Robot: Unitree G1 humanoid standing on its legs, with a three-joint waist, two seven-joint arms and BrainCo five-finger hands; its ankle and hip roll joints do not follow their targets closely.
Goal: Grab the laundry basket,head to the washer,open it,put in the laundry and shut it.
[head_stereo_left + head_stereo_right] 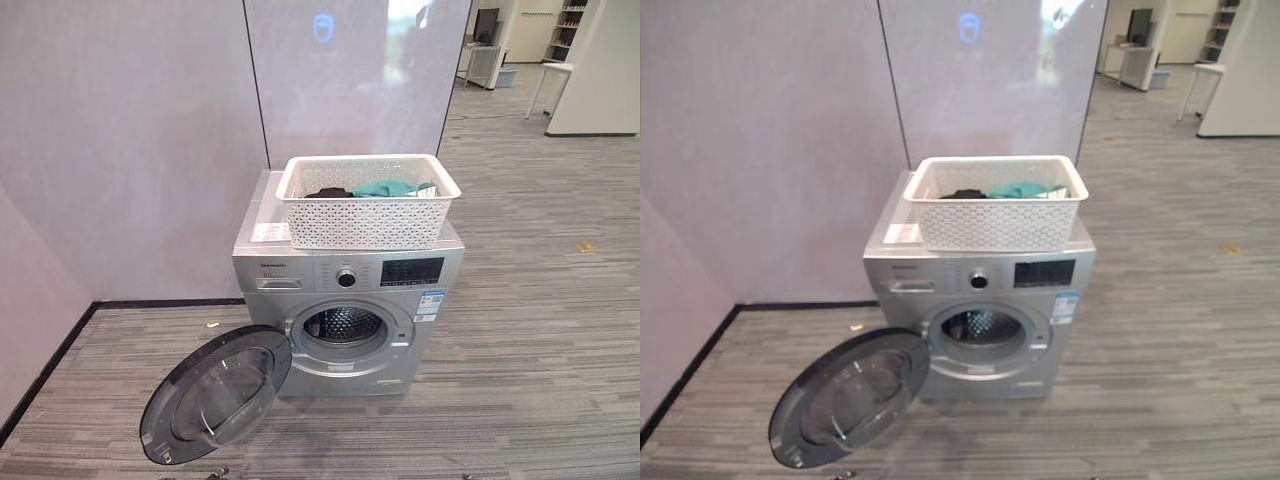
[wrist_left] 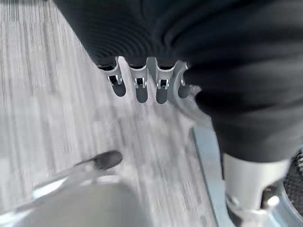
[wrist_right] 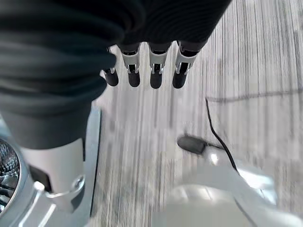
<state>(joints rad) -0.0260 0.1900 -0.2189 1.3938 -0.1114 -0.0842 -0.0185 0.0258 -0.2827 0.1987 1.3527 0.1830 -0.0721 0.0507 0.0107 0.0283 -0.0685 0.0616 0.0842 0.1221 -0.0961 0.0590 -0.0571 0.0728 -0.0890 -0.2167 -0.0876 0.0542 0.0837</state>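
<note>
A silver front-loading washer [image 1: 345, 285] stands against the grey wall. Its round door [image 1: 215, 392] is swung wide open to the left, low over the floor, so the drum opening [image 1: 343, 326] is bare. On top of the washer sits a white perforated laundry basket [image 1: 365, 218]. It holds a teal garment [image 1: 385, 188] and a dark one [image 1: 328, 192]. My left hand [image 2: 141, 90] hangs over the striped carpet with straight fingers and holds nothing. My right hand [image 3: 156, 75] hangs the same way, open and empty, close to the washer.
Grey wall panels [image 1: 130, 140] run behind and to the left of the washer, with a black skirting [image 1: 60, 350] along the floor. Open carpet [image 1: 540, 330] lies to the right. White desks [image 1: 560, 80] stand far back on the right.
</note>
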